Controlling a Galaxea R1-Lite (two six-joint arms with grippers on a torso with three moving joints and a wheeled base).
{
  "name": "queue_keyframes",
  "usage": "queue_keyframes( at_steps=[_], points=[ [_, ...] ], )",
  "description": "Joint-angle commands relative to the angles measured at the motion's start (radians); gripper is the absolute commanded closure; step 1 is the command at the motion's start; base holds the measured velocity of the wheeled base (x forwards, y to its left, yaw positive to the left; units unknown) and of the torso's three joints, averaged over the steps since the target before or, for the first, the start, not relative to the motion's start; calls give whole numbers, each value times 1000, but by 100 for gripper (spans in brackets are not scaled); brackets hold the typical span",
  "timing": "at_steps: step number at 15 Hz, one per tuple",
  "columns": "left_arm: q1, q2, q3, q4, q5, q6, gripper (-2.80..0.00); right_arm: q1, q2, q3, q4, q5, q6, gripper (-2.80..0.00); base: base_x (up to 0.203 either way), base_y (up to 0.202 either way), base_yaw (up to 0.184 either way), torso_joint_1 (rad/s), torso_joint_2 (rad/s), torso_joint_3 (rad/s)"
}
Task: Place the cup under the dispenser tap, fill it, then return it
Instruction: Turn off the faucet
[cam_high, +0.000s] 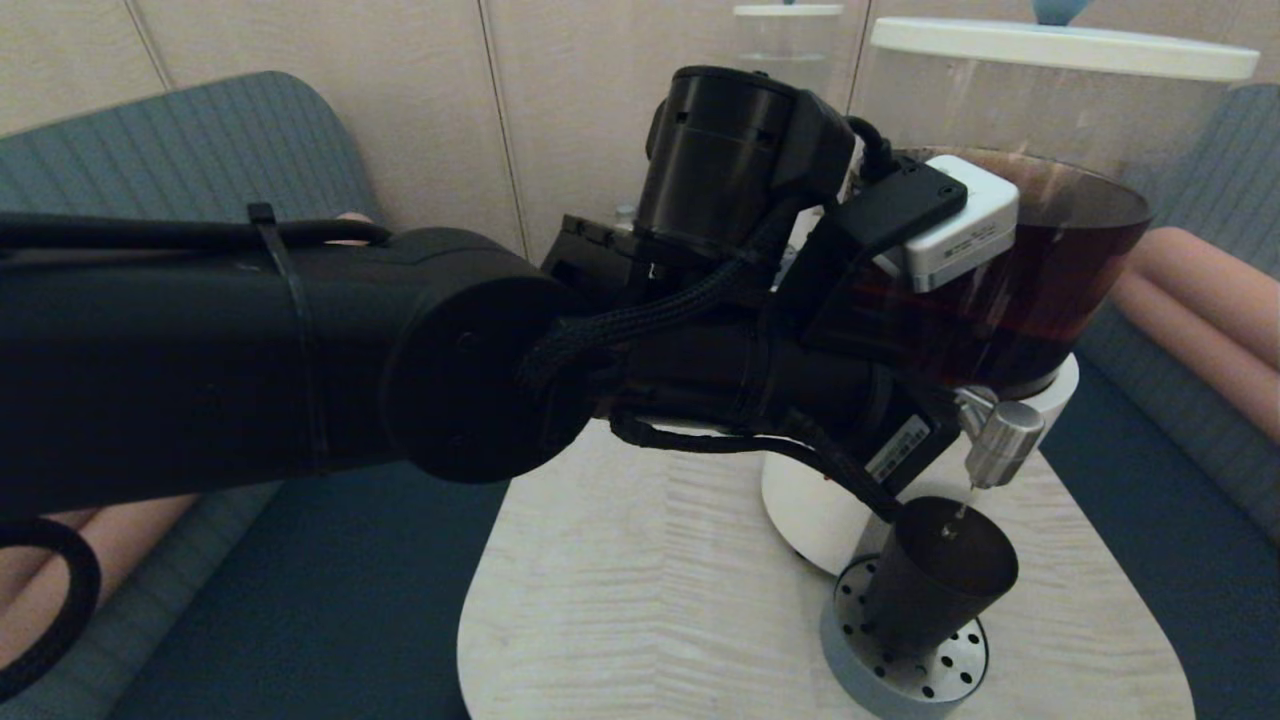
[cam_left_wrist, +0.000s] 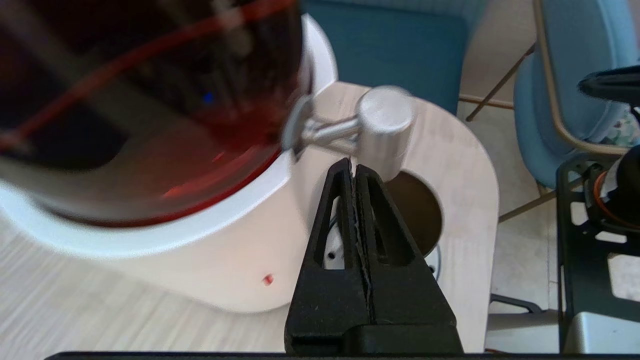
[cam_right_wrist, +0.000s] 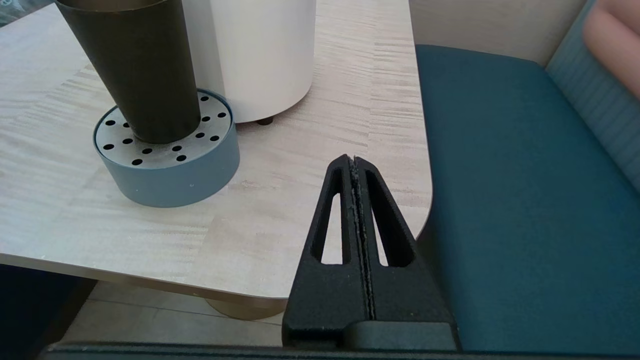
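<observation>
Head view: cup (cam_high: 935, 578) upright on perforated drip tray (cam_high: 905, 668), directly under dispenser tap (cam_high: 1000, 440); thin thread of liquid appears to run from spout into cup, so filling step judged under way. Dark brown liquid in dispenser (cam_high: 1040, 270) tank above white base. All on pale wood table (cam_high: 640, 600).

Left wrist view: left gripper (cam_left_wrist: 354, 165) w/ fingers pressed together, nothing between them, tips just beside/under tap (cam_left_wrist: 382, 125) body; contact w/ tap not certain. Cup mouth (cam_left_wrist: 417, 210) visible below tap, behind fingers. Prob. working the tap, not holding cup.

Right wrist view: right gripper (cam_right_wrist: 352, 161) fingers closed flat, empty, parked in front of table corner, blue seat (cam_right_wrist: 515, 200) to their right; cup (cam_right_wrist: 135, 70) and tray (cam_right_wrist: 165, 165) well apart from it.

Next, as judged: watch fill level, release/close tap before overflow, then open fingers wide enough for tapered cup wall, grip mid-body, lift straight off tray w/o tilting, carry back to start spot. Risk: spill if cup tipped while full.
</observation>
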Motion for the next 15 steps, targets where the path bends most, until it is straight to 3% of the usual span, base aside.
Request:
queue_keyframes(
  at_steps=[1, 5, 15],
  points=[
    [-12, 20, -16, 1, -1, 1, 0, 0, -2, 9, -1, 0, -1, 0, 0, 0, 0, 0, 0, 0],
    [-18, 55, -59, 0, 1, 1, 0, 0, -2, 9, -1, 0, -2, 0, 0, 0, 0, 0, 0, 0],
    [-8, 34, -24, 7, 14, -2, 0, 0, -2, 9, -1, 0, -1, 0, 0, 0, 0, 0, 0, 0]
  ],
)
